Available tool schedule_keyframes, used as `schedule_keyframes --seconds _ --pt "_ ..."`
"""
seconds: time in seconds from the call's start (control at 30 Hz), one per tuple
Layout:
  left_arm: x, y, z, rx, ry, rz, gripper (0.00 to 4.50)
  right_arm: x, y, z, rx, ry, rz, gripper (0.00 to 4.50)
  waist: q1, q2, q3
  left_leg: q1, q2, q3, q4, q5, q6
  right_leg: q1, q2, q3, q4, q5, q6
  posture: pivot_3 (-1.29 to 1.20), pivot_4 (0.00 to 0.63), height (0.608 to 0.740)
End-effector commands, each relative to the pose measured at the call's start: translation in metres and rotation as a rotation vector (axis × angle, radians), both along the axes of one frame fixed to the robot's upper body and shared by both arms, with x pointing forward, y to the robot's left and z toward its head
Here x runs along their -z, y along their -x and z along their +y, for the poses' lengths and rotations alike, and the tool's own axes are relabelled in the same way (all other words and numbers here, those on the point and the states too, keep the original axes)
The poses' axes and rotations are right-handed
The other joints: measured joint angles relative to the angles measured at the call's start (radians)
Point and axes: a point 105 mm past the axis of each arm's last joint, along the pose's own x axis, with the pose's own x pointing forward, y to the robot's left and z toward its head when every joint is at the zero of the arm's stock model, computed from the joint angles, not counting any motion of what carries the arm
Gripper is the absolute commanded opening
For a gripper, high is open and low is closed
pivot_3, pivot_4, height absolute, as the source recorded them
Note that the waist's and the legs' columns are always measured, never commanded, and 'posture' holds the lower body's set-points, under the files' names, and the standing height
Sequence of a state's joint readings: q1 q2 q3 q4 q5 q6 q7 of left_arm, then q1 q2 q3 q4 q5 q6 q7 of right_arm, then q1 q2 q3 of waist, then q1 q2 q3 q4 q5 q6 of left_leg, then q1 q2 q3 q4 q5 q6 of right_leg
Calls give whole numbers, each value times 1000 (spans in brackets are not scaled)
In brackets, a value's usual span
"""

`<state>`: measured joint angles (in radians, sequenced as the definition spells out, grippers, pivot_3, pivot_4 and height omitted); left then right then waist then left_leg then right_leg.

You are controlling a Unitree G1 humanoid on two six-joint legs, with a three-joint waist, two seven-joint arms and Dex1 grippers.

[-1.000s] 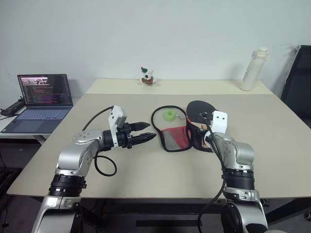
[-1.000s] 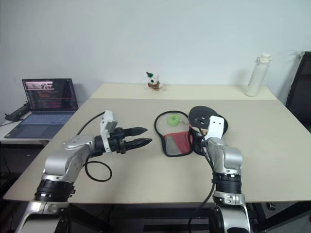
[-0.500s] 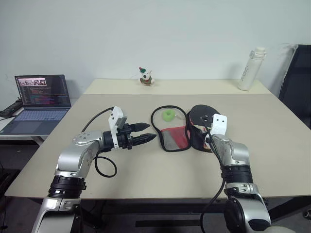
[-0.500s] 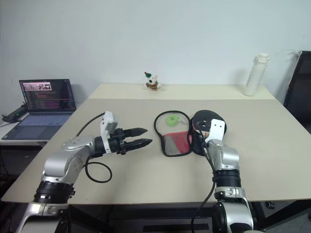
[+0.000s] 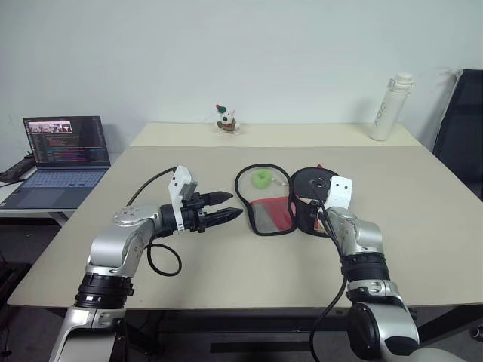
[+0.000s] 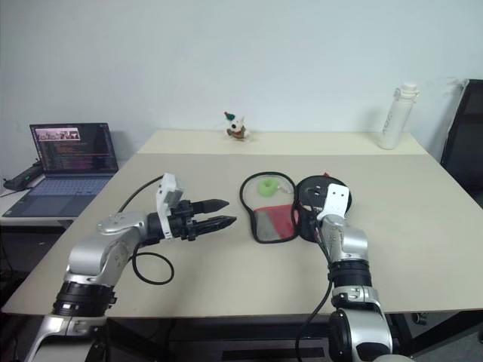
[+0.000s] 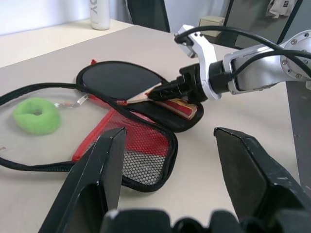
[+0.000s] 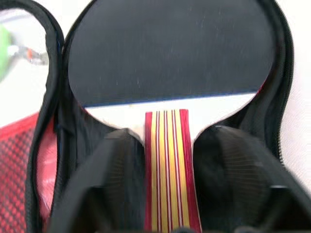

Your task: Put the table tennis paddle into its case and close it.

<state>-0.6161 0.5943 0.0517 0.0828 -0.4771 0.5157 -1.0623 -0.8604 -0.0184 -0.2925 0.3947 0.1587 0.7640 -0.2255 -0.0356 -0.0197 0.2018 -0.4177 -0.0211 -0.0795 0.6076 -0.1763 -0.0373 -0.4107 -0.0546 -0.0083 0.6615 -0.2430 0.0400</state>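
Note:
The case (image 5: 270,215) lies unzipped and spread flat at the table's middle, its red mesh half on the left. The table tennis paddle (image 8: 170,53) lies in the case's right half (image 7: 160,114), black face away from me and striped handle (image 8: 167,160) toward me. My right gripper (image 7: 163,92) is at that handle, open, with one finger on each side and a dark gap between each finger and the wood. To the left of the case my left gripper (image 5: 223,207) hovers above the table (image 5: 226,264), open and pointing at the case.
A lime-green round thing (image 5: 262,179) lies inside the left half's black rim. A small figurine (image 5: 226,119) and a white bottle (image 5: 385,105) stand at the far edge. A laptop (image 5: 64,143) sits on a side table at the left, a black chair (image 5: 464,128) at the right.
My right gripper has opened off the paddle handle and edged forward. The paddle's face has sunk flat into the right half of the case. The left arm has stayed still.

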Motion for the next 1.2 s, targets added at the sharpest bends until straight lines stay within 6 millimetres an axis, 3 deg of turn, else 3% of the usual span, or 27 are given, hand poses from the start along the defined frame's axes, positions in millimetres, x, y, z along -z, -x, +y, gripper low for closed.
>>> schedule_keyframes --seconds 0.03,0.13,0.23,0.4,0.5,0.57,0.73,0.93,1.2 --pt "-11 3 4 -10 9 -49 3136 -28 4 5 -24 21 -109 4473 0 0 0 0 0 0 0 0 0 0 0 0 0 0 0 0 150 740" --pt "-7 -1 9 -50 -1 -48 3136 -48 19 24 -183 33 -179 4473 1 0 0 0 0 0 0 0 0 0 0 0 0 0 0 0 150 740" --pt "1 -11 19 -126 -22 -35 3136 -81 56 50 -498 -12 -271 4473 2 0 0 0 0 -1 0 0 0 0 0 0 0 0 1 0 150 740" --pt "18 -34 38 -264 -113 -27 3136 -105 106 44 -796 12 -279 4473 5 0 0 0 0 -2 1 0 0 1 0 -2 -1 -1 1 0 150 740" --pt "26 -53 47 -356 -145 -17 2511 -124 124 31 -889 16 -294 4500 7 -1 0 0 0 -2 1 0 0 2 0 -2 -2 -1 1 0 150 740" --pt "30 -62 48 -388 -152 -8 1782 -131 128 20 -891 36 -296 4500 9 -1 0 0 0 -2 1 0 0 2 0 -2 -2 -1 1 0 150 740" --pt "43 -87 33 -435 -157 24 25 -125 127 -3 -819 96 -254 4500 11 -2 0 -1 -1 -1 1 0 0 2 -1 -2 -4 0 1 0 150 740" --pt "63 -100 6 -417 -187 83 25 -104 139 -8 -846 167 -179 4500 9 -4 1 -2 -1 -1 1 0 0 1 -1 -2 -4 0 2 0 150 740" --pt "68 -103 -32 -340 -180 117 25 -96 143 -20 -824 207 -150 4500 7 -5 1 -2 -1 -1 1 0 0 1 -1 -3 -4 0 2 0 150 740"
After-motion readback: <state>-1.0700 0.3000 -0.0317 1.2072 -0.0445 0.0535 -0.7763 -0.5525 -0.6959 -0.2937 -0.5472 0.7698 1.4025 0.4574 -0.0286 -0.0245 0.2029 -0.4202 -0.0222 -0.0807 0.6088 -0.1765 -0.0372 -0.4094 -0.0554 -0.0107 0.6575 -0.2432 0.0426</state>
